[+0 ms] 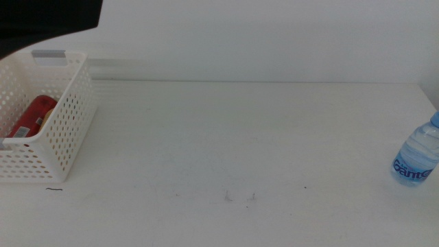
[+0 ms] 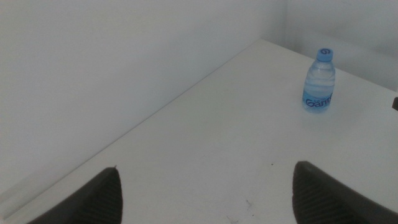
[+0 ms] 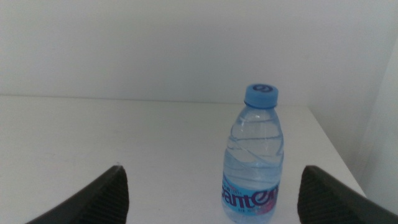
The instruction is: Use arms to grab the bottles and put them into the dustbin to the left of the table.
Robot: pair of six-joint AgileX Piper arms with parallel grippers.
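The clear blue-capped water bottle (image 1: pixel 416 158) stands upright at the far right edge of the white table (image 1: pixel 233 137). In the right wrist view the bottle (image 3: pixel 254 165) stands just ahead of my right gripper (image 3: pixel 214 171), whose jaws are wide open and empty. My left gripper (image 2: pixel 206 169) is also open and empty, far from the bottle (image 2: pixel 319 81). The white perforated dustbin (image 1: pixel 65 130) sits at the table's left with the red cola can (image 1: pixel 31 116) lying inside. A yellowish sliver shows beside the can; the tea bottle is otherwise hidden.
A dark shape (image 1: pixel 41 20), part of an arm, fills the top left corner of the middle view above the dustbin. Small dark marks (image 1: pixel 240 197) lie near the table's front. A white wall runs along the table's far edge.
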